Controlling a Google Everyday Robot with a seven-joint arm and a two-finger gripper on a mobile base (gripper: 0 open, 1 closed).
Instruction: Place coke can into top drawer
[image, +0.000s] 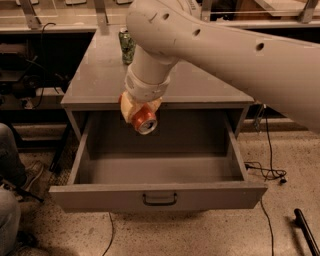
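Counts: 1 coke can (144, 122), 1 green can (127, 45), 1 top drawer (159, 168) pulled open, 1 dark handle (160, 200) centred on its front, 1 end effector (139, 114). The end effector hangs at the desk's (100, 80) front edge, over the rear of the open drawer, with its pale fingers (127, 106) closed around the coke can. The can is held in the air, not touching the drawer floor, which sits below and forward of the end effector. Its long axis is tilted well off vertical, with one silver end pointing down and forward toward the camera and the red body running back up into the end effector. The green can stands upright on the desk, behind the end effector and well apart from it. Cables (267, 172) lie on the floor below, to the right of the end effector.
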